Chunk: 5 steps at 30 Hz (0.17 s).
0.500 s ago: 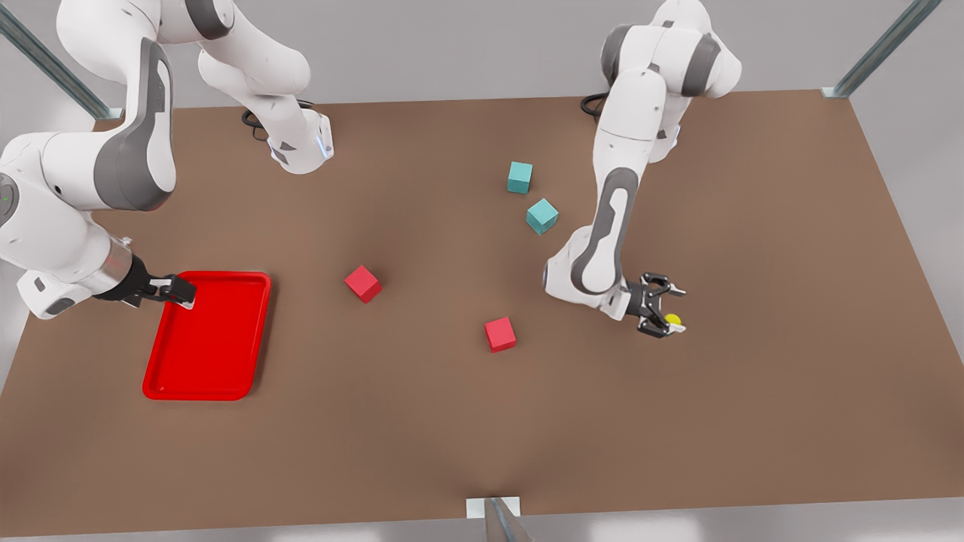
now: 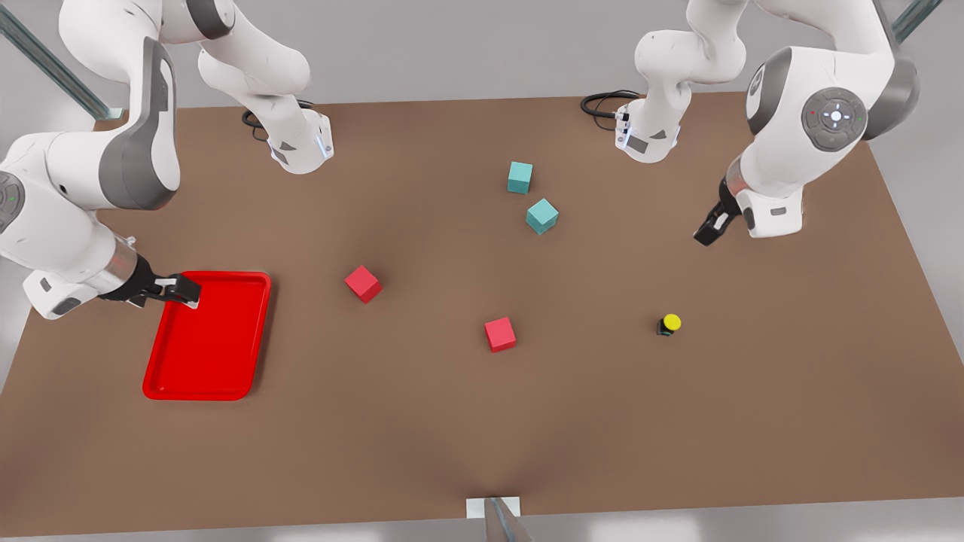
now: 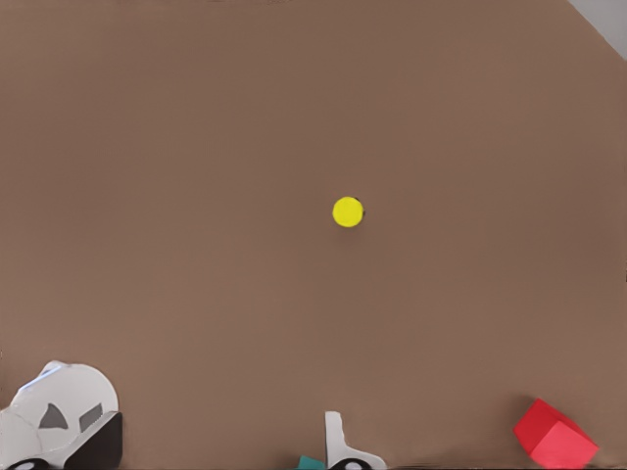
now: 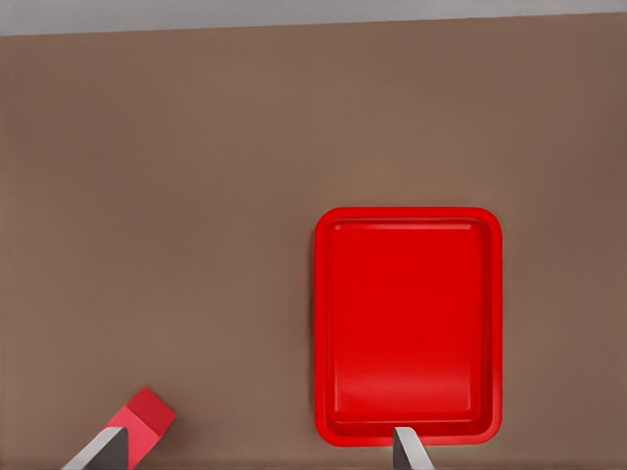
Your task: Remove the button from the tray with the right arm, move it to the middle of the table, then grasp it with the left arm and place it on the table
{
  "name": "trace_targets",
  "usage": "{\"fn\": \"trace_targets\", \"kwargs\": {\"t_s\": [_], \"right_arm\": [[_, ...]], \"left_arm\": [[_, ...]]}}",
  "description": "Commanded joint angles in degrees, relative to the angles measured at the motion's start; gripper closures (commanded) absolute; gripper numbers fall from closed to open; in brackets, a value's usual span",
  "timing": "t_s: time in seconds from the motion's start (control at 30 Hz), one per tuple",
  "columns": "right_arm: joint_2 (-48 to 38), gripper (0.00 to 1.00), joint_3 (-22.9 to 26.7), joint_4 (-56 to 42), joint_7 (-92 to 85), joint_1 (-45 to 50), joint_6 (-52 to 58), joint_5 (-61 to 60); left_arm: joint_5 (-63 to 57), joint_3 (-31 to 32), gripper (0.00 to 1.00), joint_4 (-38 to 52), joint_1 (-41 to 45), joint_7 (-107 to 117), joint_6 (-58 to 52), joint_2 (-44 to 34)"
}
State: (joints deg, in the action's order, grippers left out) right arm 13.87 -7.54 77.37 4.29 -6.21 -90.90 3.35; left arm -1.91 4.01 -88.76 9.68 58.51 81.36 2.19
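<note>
We see the button standing free on the surface, at 3 o'clock from the near red cube. Left jaws hang raised at its 1 o'clock; can't tell their state. Right jaws released, over the tray at its 11 o'clock corner.

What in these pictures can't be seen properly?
- Button body, left wrist view: hidden beneath its own yellow cap.
- Teal cube, left wrist view: cut off by the picture edge.
- Tray corner, front view: covered by the right gripper.
- Left gripper, front view: partly hidden by its own wrist, above the table.
</note>
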Motion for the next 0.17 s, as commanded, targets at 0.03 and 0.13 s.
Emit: {"fn": "trace_targets", "kwargs": {"t_s": [0.03, 0.13], "right_arm": [[-0.1, 0.0, 0.0, 0.0, 0.0, 0.0, 0.0, -0.2], [-0.1, 0.0, 0.0, 0.0, 0.0, 0.0, 0.0, -0.2]], "left_arm": [[-0.8, 0.3, 0.0, -0.2, 0.9, -70.3, 1.6, -0.1], [-0.8, 0.3, 0.0, -0.2, 0.9, -70.3, 1.5, 0.0]]}}
